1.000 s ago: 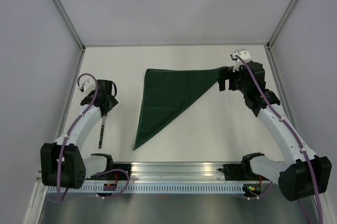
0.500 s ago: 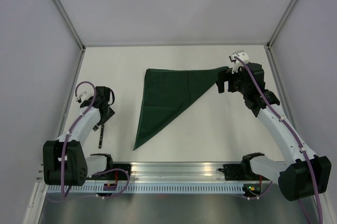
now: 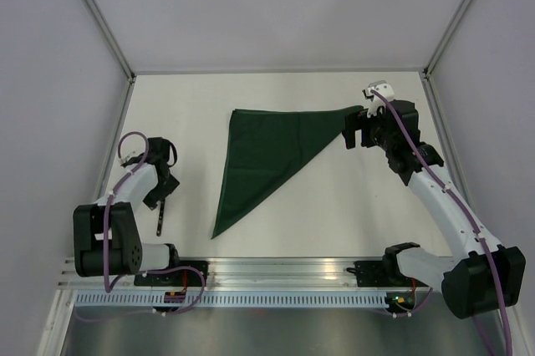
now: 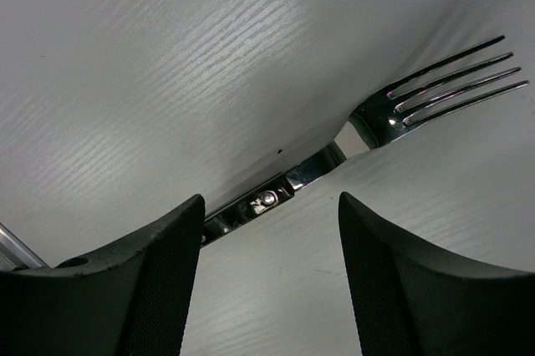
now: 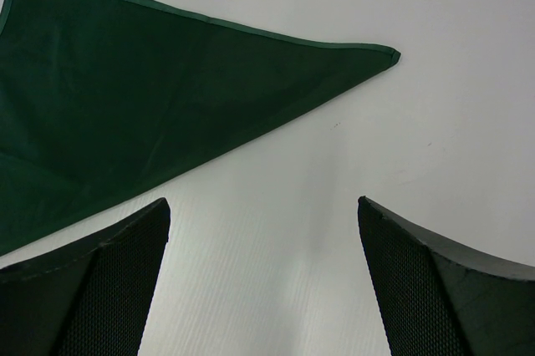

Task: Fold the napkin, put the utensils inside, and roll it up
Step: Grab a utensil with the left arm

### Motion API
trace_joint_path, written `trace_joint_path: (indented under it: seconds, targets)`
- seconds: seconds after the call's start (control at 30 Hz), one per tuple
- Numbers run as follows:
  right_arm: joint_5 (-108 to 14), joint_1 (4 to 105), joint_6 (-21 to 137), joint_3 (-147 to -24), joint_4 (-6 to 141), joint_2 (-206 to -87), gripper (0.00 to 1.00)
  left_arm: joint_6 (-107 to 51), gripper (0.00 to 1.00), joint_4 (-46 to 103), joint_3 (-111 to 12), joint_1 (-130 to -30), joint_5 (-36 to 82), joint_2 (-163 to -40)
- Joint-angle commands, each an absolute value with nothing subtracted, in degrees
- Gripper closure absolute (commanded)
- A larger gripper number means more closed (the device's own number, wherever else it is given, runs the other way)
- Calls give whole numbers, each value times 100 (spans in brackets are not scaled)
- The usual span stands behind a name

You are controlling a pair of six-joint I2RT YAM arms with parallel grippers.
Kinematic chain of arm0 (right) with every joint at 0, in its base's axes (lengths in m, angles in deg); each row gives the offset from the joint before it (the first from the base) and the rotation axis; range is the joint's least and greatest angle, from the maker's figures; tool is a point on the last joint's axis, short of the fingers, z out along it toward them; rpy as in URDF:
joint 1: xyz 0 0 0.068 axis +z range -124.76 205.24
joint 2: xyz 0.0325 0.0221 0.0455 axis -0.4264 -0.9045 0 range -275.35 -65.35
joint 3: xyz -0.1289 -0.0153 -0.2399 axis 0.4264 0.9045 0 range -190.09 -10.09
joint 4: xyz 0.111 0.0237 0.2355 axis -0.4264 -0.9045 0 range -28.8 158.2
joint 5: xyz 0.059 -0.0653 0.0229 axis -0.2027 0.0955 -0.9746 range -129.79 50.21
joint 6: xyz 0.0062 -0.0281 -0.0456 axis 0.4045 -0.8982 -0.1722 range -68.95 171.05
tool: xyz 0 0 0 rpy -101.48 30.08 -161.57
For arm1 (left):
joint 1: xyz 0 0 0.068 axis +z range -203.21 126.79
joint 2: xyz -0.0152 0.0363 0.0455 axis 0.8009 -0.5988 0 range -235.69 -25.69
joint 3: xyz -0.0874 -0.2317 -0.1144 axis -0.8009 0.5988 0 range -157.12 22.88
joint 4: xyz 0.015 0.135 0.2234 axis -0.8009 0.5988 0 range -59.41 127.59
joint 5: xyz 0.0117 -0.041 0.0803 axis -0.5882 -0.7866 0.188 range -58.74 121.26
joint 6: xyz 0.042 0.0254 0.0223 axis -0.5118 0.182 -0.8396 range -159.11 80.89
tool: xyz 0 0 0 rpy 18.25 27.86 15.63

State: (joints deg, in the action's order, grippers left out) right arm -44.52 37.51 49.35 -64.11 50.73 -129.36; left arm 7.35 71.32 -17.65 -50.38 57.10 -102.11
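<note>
The dark green napkin (image 3: pixel 267 151) lies folded into a triangle in the middle of the table. Its right tip also shows in the right wrist view (image 5: pixel 167 97). A metal fork (image 4: pixel 393 114) with a dark handle lies on the table at the left (image 3: pixel 161 210). My left gripper (image 3: pixel 159 193) is open, low over the fork's handle; in the left wrist view (image 4: pixel 267 281) the handle passes under the left finger. My right gripper (image 3: pixel 353 134) is open and empty above the table beside the napkin's right tip; the right wrist view (image 5: pixel 263 281) shows bare table between its fingers.
Grey walls with metal posts (image 3: pixel 96 17) close in the table on three sides. A slotted metal rail (image 3: pixel 276 277) runs along the near edge between the arm bases.
My left gripper has drawn back toward me along the fork, from its head to its handle. The right arm and the napkin have barely moved.
</note>
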Motion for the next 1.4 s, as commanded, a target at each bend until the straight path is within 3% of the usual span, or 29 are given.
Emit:
trace_joint_path:
  seconds: [0.0, 0.43, 1.37]
  targets:
    - [-4497, 3772, 4982, -6415, 5062, -12977, 2, 449, 30, 6953, -1957, -4917, 5534, -10294]
    - [-4497, 3772, 4964, -6406, 5062, -13047, 2, 238, 36, 6760, -2106, -4855, 5244, -10787]
    - [-4524, 3772, 4911, -6415, 5080, -13118, 2, 79, 65, 6382, -2607, -4856, 4497, -11621]
